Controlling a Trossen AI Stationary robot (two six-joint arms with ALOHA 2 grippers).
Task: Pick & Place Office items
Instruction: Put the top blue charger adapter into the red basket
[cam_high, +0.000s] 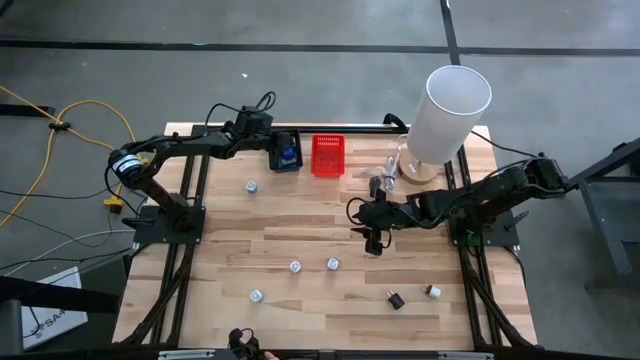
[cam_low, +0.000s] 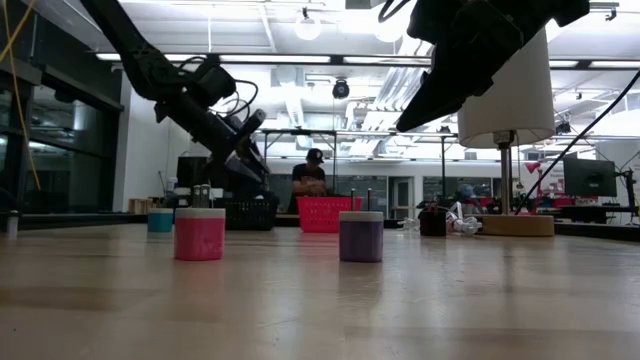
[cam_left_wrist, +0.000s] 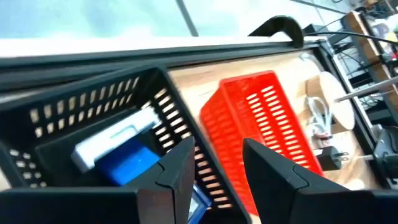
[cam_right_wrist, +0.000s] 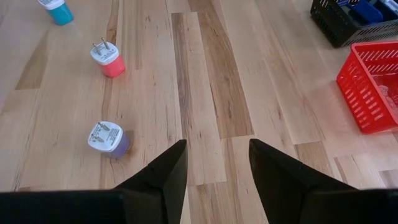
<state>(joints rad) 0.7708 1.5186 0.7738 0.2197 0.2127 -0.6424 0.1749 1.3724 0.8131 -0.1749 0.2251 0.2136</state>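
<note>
My left gripper (cam_left_wrist: 217, 177) hovers open and empty over the black mesh basket (cam_left_wrist: 93, 118) at the table's far edge; a white-blue bar (cam_left_wrist: 115, 140) lies inside it. The red mesh basket (cam_left_wrist: 261, 124) stands right beside it. My right gripper (cam_right_wrist: 217, 168) hangs open and empty above the middle of the table (cam_high: 372, 235). Below and ahead of it stand small plugs: a purple one (cam_right_wrist: 109, 138), a pink one (cam_right_wrist: 107, 59) and a teal one (cam_right_wrist: 56, 11). The pink (cam_low: 200, 233) and purple (cam_low: 361, 236) plugs rest on their flat ends, prongs up.
A tall white cylinder (cam_high: 450, 105) on a round wooden base (cam_low: 515, 225) stands at the far right corner, with small clutter (cam_high: 388, 170) beside it. More small pieces (cam_high: 394, 298) (cam_high: 433, 291) lie near the front right. A person sits in the room beyond.
</note>
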